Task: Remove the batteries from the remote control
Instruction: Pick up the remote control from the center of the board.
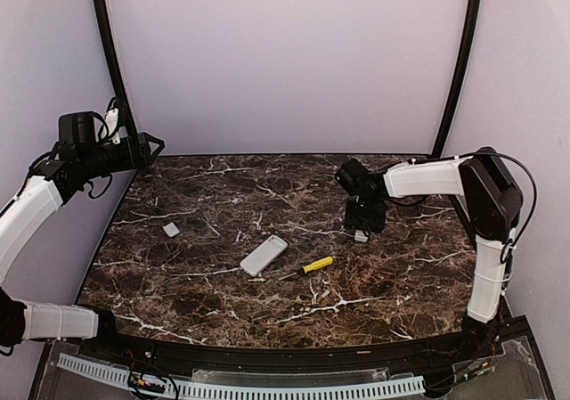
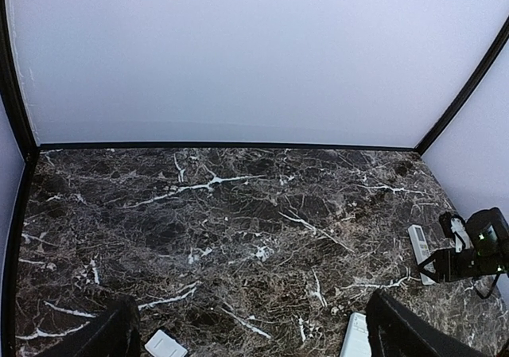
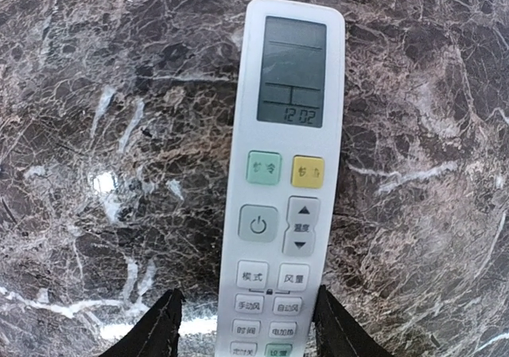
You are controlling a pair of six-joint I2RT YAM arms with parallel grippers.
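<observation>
While the half-open right end effector [image 3: 246, 293] straddles it ungripped, the remote [image 3: 286, 174] lies lengthwise, display end away.

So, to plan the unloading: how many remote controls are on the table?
1. A phone case lies mid-table beside the screwdriver; the right hand straddles the remote, face up. More could be hidden.

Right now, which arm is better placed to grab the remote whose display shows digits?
The right. The right gripper straddles that remote at its button end, a finger on each side, not visibly clamped. The left gripper hangs open over the table at its far left corner, away from it.
</observation>
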